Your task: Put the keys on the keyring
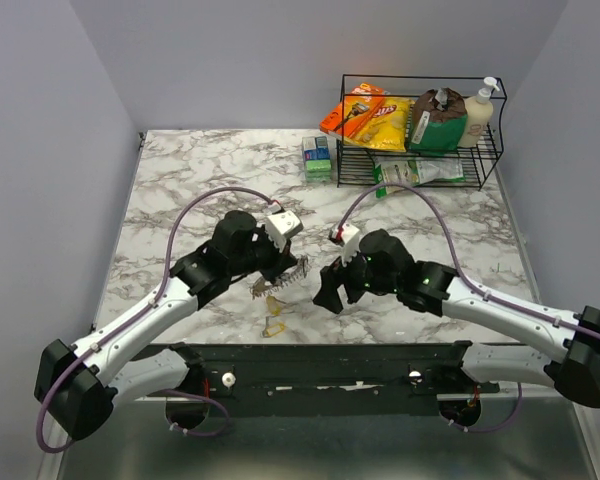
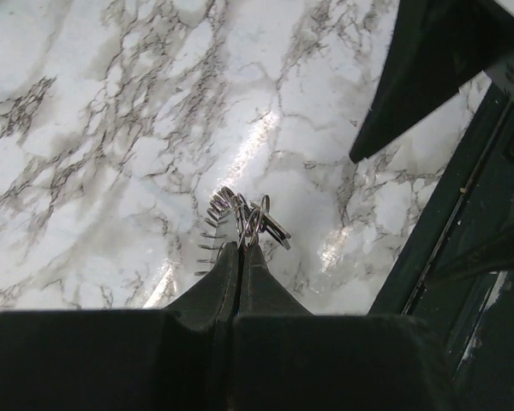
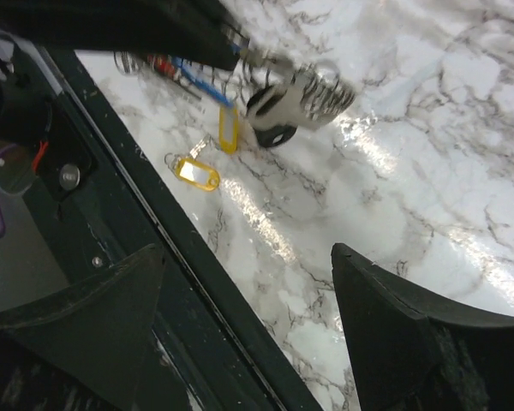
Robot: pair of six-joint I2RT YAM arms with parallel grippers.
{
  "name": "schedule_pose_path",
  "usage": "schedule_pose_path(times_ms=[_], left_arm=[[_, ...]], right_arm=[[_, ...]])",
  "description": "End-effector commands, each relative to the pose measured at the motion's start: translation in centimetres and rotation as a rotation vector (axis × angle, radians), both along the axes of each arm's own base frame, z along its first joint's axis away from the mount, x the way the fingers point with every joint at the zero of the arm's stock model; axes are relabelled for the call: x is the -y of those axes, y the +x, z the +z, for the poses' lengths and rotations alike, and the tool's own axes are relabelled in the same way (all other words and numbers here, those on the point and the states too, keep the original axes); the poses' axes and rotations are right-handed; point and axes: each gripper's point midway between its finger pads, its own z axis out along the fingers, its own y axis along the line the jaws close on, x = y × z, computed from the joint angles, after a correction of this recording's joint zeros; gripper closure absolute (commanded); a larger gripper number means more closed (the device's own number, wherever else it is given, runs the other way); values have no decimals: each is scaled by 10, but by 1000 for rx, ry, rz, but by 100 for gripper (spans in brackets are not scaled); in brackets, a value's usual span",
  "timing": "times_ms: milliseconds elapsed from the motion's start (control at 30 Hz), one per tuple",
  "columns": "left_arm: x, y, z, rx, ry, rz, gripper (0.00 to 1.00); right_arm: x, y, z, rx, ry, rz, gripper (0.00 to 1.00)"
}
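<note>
Packets in the black wire rack (image 1: 410, 77) far right are too small to read. The bench (image 1: 180, 180) is white marble-look with grey veins, walled in pale grey. Near centre, the left tool (image 2: 240, 247) is clamped on the keyring (image 2: 255, 218). Just right of it, the right tool (image 3: 247, 253) gapes apart. Yellow-headed keys (image 3: 197, 171) lie nearer.

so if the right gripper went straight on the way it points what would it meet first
Likely bare table between its open fingers; the tags and keys sit beyond, depth unclear.
</note>
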Motion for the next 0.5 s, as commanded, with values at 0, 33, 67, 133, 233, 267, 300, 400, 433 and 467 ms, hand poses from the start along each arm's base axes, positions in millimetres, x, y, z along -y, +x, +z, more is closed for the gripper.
schedule_pose_path(times_ms=[0, 33, 67, 133, 233, 267, 300, 400, 433, 467], left_arm=[[-8, 21, 26, 37, -54, 70, 100], [-13, 26, 26, 35, -51, 90, 100], [-16, 29, 26, 37, -48, 102, 100], [-22, 34, 26, 34, -40, 121, 100], [-28, 39, 26, 23, -30, 142, 100], [-33, 43, 26, 21, -28, 157, 100], [-36, 45, 26, 20, -27, 167, 100], [-43, 48, 24, 6, -34, 182, 100], [-45, 49, 23, 4, -37, 186, 100], [-46, 50, 22, -1, -40, 186, 100]], right_arm=[[-23, -20, -14, 5, -2, 136, 13], [-26, -22, -17, 9, -9, 148, 13], [-30, -24, -19, 14, -15, 166, 13], [-41, -32, -25, 18, -29, 209, 13], [-60, -46, -30, 39, -31, 304, 14], [-65, -48, -31, 67, -39, 339, 15], [-73, -55, -32, 80, -43, 377, 16], [-91, -66, -43, 108, -66, 472, 19], [-96, -69, -45, 114, -68, 495, 19], [-104, -69, -52, 121, -85, 515, 20]])
